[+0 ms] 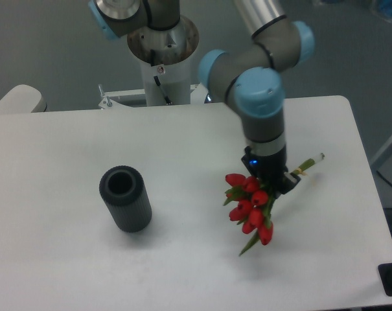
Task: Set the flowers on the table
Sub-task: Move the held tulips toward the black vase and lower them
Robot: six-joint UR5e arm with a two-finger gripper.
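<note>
Large flat white matte table with rounded corners, grey-and-blue robot arm reaching over its right half, dark ribbed cylinder upright at left, black two-finger gripper clamped on bunch of red tulips, blooms drooping toward the camera, green stems jutting right.

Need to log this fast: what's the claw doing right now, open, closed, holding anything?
Claw: closed on the flowers, holding them by the stems.
</note>
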